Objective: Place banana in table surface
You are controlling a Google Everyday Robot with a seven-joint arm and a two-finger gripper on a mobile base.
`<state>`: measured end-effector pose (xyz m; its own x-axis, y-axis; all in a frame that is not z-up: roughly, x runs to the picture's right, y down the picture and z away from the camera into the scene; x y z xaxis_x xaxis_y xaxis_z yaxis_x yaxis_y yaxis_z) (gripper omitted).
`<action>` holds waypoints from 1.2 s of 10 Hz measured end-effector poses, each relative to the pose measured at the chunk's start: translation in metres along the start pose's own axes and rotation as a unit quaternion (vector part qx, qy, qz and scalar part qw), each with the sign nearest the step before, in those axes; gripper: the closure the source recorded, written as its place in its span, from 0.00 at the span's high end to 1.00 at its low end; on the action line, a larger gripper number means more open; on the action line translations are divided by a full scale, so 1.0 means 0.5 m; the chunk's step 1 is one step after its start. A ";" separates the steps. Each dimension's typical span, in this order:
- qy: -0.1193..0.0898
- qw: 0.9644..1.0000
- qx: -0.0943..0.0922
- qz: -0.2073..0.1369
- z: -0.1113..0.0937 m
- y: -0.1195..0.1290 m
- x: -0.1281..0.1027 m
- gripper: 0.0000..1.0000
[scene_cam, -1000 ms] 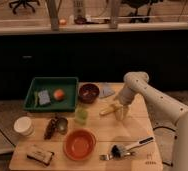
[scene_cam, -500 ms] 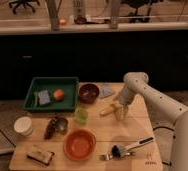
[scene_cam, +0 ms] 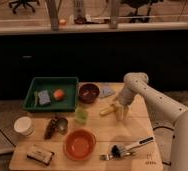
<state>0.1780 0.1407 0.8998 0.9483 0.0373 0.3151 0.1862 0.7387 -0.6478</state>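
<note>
Pale-yellow banana lies on table surface; hand apart beside it (logo unreadable).

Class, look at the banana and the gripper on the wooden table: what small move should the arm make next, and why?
Probably lower the gripper a little and close it on the banana. The banana lies flat on the table surface, and the gripper stands open at the banana's end nearer the arm, so the banana is yet to be grasped and the fingers must close next.
</note>
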 end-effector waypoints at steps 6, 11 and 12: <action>-0.001 1.000 0.001 -0.002 -0.004 -0.003 0.007 0.22; 0.014 0.999 -0.002 -0.028 -0.069 -0.004 0.009 0.00; 0.018 0.999 -0.002 -0.035 -0.088 -0.003 0.011 0.00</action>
<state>0.1944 0.1104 0.8721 0.9415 -0.0384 0.3347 0.2532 0.7361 -0.6278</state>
